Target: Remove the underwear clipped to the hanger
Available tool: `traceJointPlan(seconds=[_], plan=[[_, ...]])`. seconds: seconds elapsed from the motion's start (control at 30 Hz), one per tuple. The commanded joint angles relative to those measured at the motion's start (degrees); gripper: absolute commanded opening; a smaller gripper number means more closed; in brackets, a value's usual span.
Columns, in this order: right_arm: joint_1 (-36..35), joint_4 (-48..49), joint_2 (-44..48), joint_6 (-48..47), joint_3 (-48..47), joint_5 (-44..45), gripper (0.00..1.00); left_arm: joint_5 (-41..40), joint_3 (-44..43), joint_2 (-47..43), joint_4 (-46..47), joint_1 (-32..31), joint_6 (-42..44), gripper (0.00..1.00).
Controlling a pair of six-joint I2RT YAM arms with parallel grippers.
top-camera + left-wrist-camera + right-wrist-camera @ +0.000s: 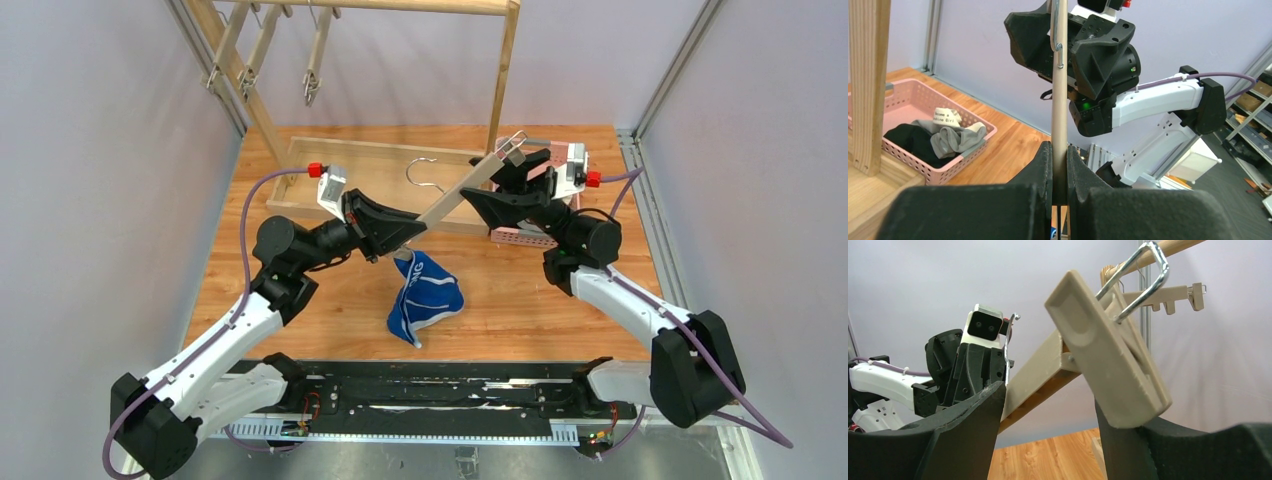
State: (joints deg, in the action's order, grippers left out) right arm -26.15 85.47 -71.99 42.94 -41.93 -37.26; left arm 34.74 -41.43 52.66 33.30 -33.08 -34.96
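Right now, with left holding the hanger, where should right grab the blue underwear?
Probably the wide lower fold of the blue underwear, coming from the right arm's side. It hangs bunched from the low end of the hanger, and the left gripper is clamped on the bar by its top, crowding that part. The right gripper is open around the far clip.

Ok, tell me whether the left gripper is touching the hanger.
Touching. The left wrist view shows the left gripper clamping the hanger bar, no gap.
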Motion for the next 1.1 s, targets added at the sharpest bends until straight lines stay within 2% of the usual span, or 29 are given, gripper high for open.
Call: traceJointPlan(seconds=[0.0,0.5,0.7,0.8,0.87,0.93,1.07], plan=[[-1.20,3.19,0.11,-2.02,-1.16,0.88,0.66,0.69,0.26,-1.25,4.87,-0.93,-0.84,0.00],[-1.64,3.70,-1.18,-1.22,-3.26,2.78,0.67,0.44,0.89,-3.17,6.39,-0.93,-1.39,0.00],[-2.54,3.80,-3.42,1.41,-6.80,1.12,0.57,-0.05,0.82,-1.53,7.14,-0.93,-1.69,0.00],[-2.92,3.79,-4.77,2.89,-8.41,-0.42,0.45,-0.30,0.68,-0.72,7.94,-0.94,-1.99,0.00],[-3.06,3.80,-5.61,3.96,-9.23,-1.14,0.27,-0.48,0.70,-0.33,8.39,-0.96,-2.16,0.00],[-3.11,3.77,-6.17,4.29,-9.84,-1.72,0.03,-0.53,0.61,-0.21,8.53,-0.93,-2.17,0.00],[-3.20,3.82,-6.25,3.95,-9.64,-0.96,0.01,-1.17,0.97,-0.28,8.50,-0.93,-2.18,0.00]])
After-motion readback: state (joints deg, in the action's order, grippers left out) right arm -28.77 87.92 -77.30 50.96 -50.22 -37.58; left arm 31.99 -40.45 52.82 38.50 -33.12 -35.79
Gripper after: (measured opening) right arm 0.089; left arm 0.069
